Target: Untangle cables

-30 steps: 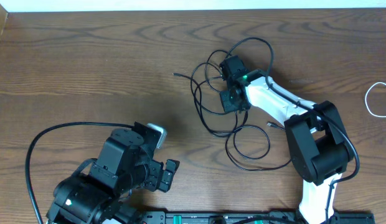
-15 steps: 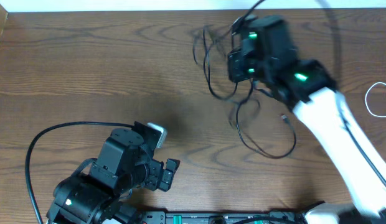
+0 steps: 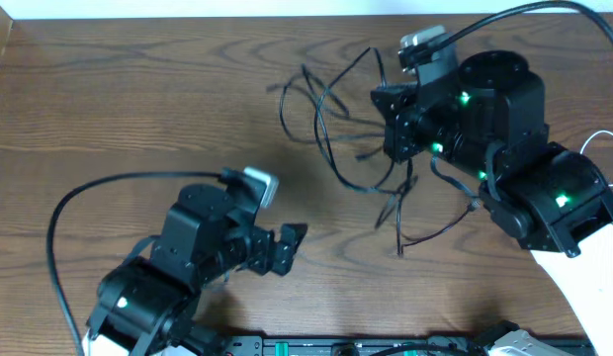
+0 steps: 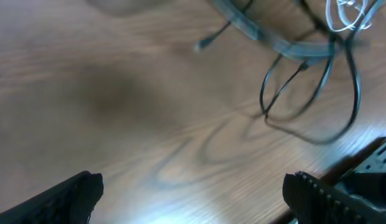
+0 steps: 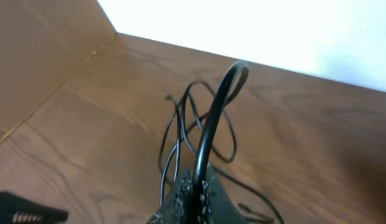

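A tangle of thin black cables (image 3: 361, 188) hangs from my right gripper (image 3: 394, 129), which is raised above the table and shut on one black strand (image 5: 208, 124). In the right wrist view the jaws (image 5: 198, 190) pinch that strand, and other loops trail to the wood below. My left gripper (image 3: 287, 247) is open and empty at the front left, well apart from the tangle. The left wrist view shows its open jaws (image 4: 193, 196), a black loop (image 4: 356, 93) and the white cable (image 4: 348, 15) far off. The white cable (image 3: 601, 141) lies at the right edge, partly hidden by the right arm.
A thick black lead (image 3: 64, 213) curves round the left arm. The right arm's body (image 3: 544, 188) covers the table's right side. A raised wooden rim (image 5: 87, 59) borders the table at the far left, with a white wall behind the back edge.
My right gripper has lifted the black tangle off the table and moved slightly toward the far edge; the cables now dangle and spread. My left arm has shifted slightly right.
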`<state>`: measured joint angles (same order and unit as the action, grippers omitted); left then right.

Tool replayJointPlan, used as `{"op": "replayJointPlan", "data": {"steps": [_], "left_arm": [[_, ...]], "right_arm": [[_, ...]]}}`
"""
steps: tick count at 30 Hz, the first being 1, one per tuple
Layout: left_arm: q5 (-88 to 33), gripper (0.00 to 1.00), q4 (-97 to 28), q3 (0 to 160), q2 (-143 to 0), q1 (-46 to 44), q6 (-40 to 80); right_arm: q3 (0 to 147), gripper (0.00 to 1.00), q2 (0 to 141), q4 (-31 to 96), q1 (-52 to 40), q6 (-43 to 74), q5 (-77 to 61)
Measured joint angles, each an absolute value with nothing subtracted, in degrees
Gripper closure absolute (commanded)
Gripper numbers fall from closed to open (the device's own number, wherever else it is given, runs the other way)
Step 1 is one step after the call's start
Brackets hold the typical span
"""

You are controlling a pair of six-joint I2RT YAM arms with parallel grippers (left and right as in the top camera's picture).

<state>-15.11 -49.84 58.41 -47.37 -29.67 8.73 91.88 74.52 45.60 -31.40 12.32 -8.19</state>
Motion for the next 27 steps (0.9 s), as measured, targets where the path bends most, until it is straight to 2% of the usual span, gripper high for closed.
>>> {"op": "replayJointPlan", "data": {"steps": [18,21,27], "left_arm": [[-18.1,0.02,-37.9,58.4,-66.3,-29.7,7.9],[-18.2,0.0,-35.8,58.4,-67.6,-29.7,7.2],[-18.1,0.04,-32.4,58.4,-67.2,-29.7,6.5]], "right_arm": [[91.9,0.99,74.0,51.1,-35.9,10.1,-10.4],[91.9,0.99,73.8,53.5,-35.9,9.8,-10.5],[91.9,0.99,73.8,56.1,-35.9,9.8,-10.7]]}}
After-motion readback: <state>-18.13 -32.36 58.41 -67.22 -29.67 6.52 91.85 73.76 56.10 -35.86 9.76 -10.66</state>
